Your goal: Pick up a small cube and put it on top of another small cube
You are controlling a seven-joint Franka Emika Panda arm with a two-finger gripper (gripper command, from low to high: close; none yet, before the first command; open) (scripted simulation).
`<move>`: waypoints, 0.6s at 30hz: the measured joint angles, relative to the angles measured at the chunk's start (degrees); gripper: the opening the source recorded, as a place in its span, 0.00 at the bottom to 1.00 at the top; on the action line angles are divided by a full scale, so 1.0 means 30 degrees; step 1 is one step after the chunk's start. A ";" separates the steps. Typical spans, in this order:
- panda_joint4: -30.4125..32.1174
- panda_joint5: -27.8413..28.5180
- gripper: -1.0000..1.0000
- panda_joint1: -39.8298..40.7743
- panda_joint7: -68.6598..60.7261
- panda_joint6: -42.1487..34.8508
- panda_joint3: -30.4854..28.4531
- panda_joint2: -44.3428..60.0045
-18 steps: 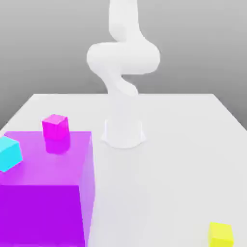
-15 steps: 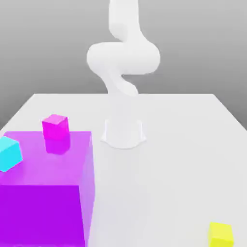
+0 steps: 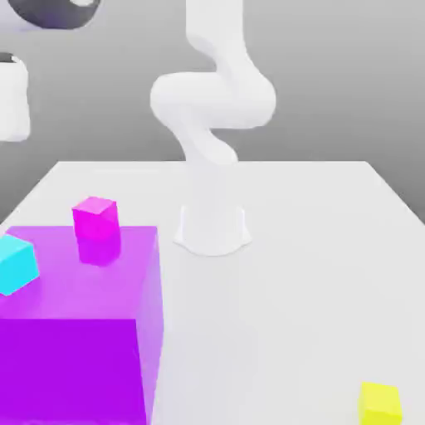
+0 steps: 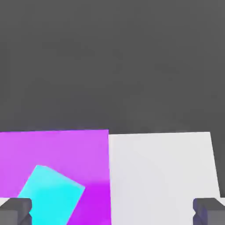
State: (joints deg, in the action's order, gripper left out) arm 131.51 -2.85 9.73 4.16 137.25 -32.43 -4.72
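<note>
The small cube [image 3: 95, 217] shows magenta-pink in the exterior view. It stands at the far edge of the big purple block [image 3: 79, 332], its reflection seen in the block. Another small cube [image 3: 380, 403], bright yellow, lies on the white table [image 3: 315, 274] at the near right. Part of my hand [image 3: 12, 95] hangs high at the exterior view's left. In the hand view my gripper [image 4: 112, 212] is open, with its fingertips [image 4: 15, 211] far apart and nothing between them. It looks down on a cyan cube [image 4: 50, 193] and the purple block [image 4: 52, 147].
A cyan-blue small cube [image 3: 17, 264] sits at the purple block's left side in the exterior view. The arm's white base [image 3: 213, 226] stands mid-table behind the block. White table surface [image 4: 162, 171] stretches beside the block.
The arm has swung and its hand has come into the exterior view at the upper left. The cubes and the purple block have not moved.
</note>
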 joint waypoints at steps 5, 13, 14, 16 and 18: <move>0.0695 -0.2054 0.50 0.2870 -0.4486 0.0893 -0.0754 0.3958; 0.4685 -0.3334 0.50 0.3500 -0.4728 0.3875 -0.0756 0.5046; 0.5373 -0.3324 0.50 0.3299 -0.4267 0.4361 -0.0760 0.4815; 0.6755 -0.3248 0.50 0.2890 -0.3292 0.5343 -0.0774 0.4327; 0.8147 -0.3022 0.50 0.2445 -0.2172 0.6337 -0.0817 0.3767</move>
State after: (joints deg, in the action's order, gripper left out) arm 155.95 -11.91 17.07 -2.36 156.26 -34.89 6.58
